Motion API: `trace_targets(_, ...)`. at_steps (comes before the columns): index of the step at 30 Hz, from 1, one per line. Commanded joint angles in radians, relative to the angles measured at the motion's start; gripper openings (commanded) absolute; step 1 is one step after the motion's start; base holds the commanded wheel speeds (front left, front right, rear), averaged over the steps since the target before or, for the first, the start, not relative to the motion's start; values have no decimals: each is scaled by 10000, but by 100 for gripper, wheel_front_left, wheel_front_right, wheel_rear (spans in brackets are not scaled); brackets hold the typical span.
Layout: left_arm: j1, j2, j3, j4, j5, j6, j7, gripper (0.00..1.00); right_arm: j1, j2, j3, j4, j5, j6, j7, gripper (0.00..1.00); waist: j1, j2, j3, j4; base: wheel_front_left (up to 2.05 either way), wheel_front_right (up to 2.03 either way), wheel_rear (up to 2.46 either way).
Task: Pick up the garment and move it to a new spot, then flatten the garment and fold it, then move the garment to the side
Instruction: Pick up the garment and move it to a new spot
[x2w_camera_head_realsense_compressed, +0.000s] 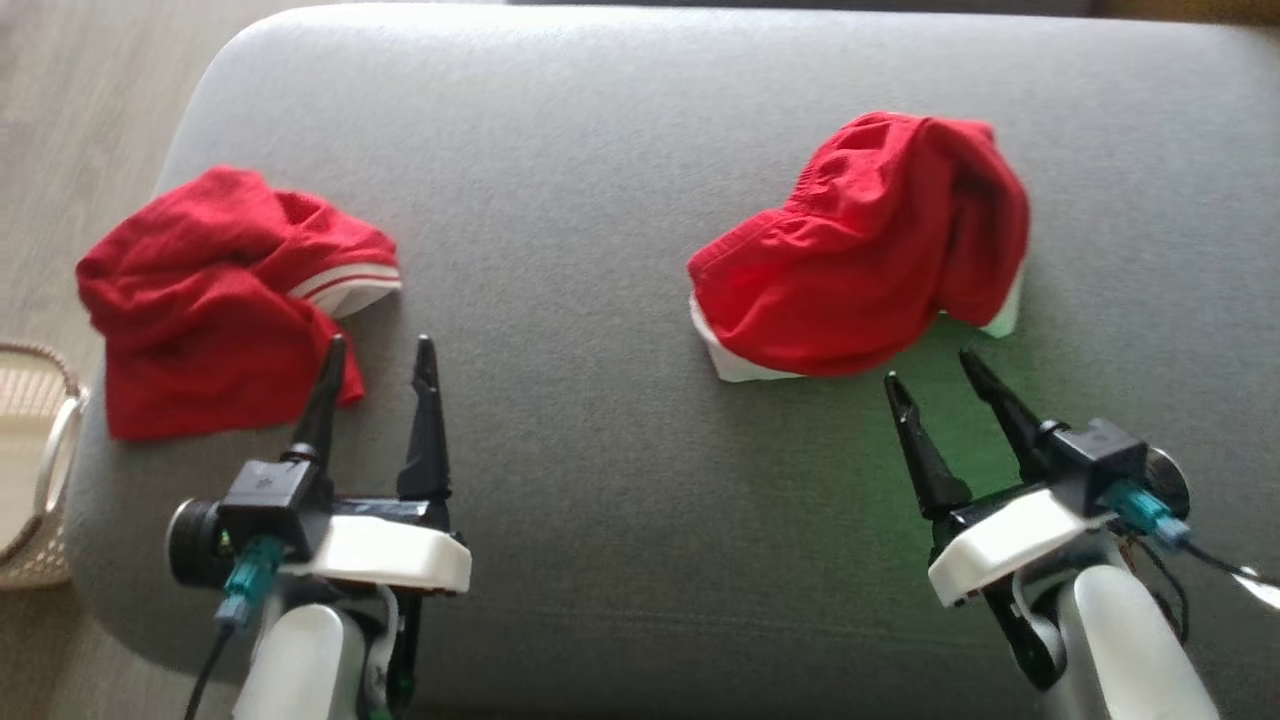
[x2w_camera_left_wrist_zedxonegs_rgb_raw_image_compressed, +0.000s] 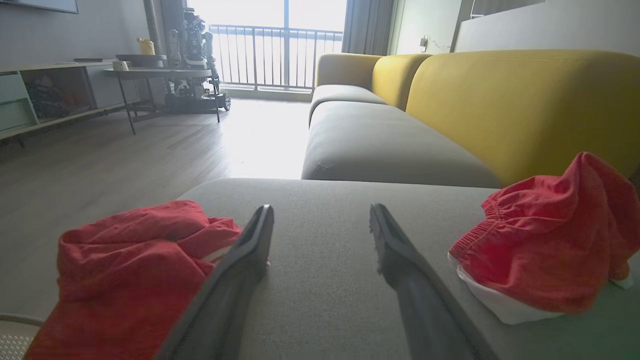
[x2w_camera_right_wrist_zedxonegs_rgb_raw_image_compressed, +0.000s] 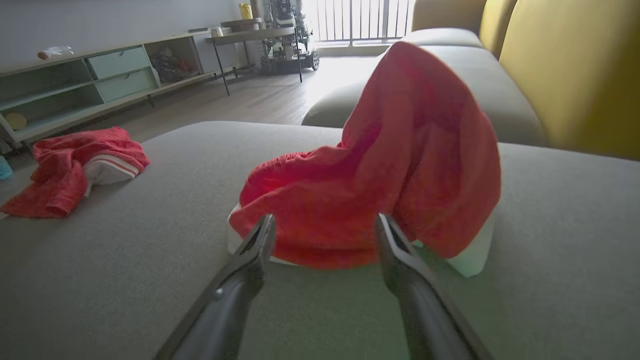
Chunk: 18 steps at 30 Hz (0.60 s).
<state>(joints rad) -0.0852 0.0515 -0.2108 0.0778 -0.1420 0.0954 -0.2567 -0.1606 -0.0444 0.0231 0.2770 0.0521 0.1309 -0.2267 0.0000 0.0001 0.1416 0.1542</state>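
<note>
Step in hand, as a judgement: first pick-up, not yet begun, nothing lifted. Likely target the red garment (x2w_camera_head_realsense_compressed: 860, 250), heaped in a tall hump just ahead of the fingertips of the right gripper (x2w_camera_head_realsense_compressed: 928, 365), close but not touching. Right gripper empty, fingers spread wide. Left gripper (x2w_camera_head_realsense_compressed: 381, 341) the same: spread wide, holding nothing.

Next move calls for a short reach forward and down, a pinch on the near edge where the white band shows, then a lift high enough to clear the cushion. Loose heap, so expect it to unfurl and hang once raised.

Garment: soft thin knit, bright red, deep folds, gathered elastic-looking hem, white lining or trim poking out at the bottom edge. Limp, no stiffness, easy to bunch.

Just off the left gripper's left finger, a second red garment (x2w_camera_head_realsense_compressed: 210, 300), crumpled lower and flatter, with a white striped cuff; maybe brushing that finger, overlap too tight to call.

Under both grippers, a grey cushion (x2w_camera_head_realsense_compressed: 600, 150), fine woven fabric, rounded corners, smooth and flat. Well left of the left gripper, a pale wicker basket (x2w_camera_head_realsense_compressed: 40, 450). Far ahead, a yellow sofa back (x2w_camera_left_wrist_zedxonegs_rgb_raw_image_compressed: 525, 100), plump and rounded.
</note>
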Motion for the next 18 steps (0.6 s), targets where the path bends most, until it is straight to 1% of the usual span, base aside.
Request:
trace_targets(1, -390, -3, 276, -243, 65, -39, -51, 100, -609, -58, 149, -78, 44, -2, 56, 100, 0, -1, 255, 298, 0, 0, 0)
trace_targets(3, -422, -7, 153, -208, -14, -12, -51, 100, -813, -58, -39, 386, 110, -2, 120, 100, 0, -1, 388, 515, 0, 0, 0)
trace_targets(5, -456, -8, 12, -180, -116, 49, -51, 100, -1039, -58, -258, 849, 486, -2, 107, 100, 0, -1, 519, 737, 0, 0, 0)
trace_targets(8, -495, -10, -156, -134, -209, 149, -51, 100, -1400, -58, -822, 1465, 685, -2, 10, 100, 0, -1, 662, 1038, 0, 0, 0)
trace_targets(13, -541, -11, -397, -96, -297, 240, -51, 100, -1958, -58, -1662, 2412, 376, -2, -161, 100, 0, -1, 820, 1462, 0, 0, 0)
trace_targets(17, -561, -11, -513, -73, -349, 316, -51, 100, -2338, -58, -2054, 3192, 144, -2, -238, 100, 0, -1, 845, 1706, 0, 0, 0)
trace_targets(18, -565, -11, -529, -71, -362, 334, -51, 100, -2432, -58, -2057, 3388, 77, -2, -244, 20, 0, -1, 845, 1745, 0, 0, 0)
